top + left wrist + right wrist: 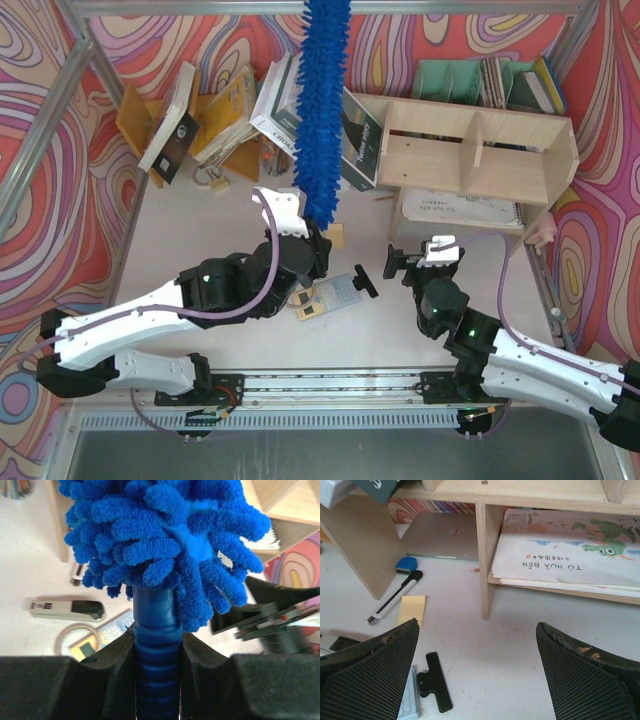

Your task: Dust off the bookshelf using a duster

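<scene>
The left gripper (157,652) is clamped on the duster (322,100) at its stiff, ribbed handle, with the head, judged light and floppy, projecting beyond the fingertips and the bookshelf (480,150) off to that gripper's right, while the right gripper (420,262) stands wide and empty.

Overhead view looks down from behind the arms. Wrist views sit close behind left gripper (157,652) and right gripper (477,630), sharing the bookshelf (500,165) ahead.
</scene>
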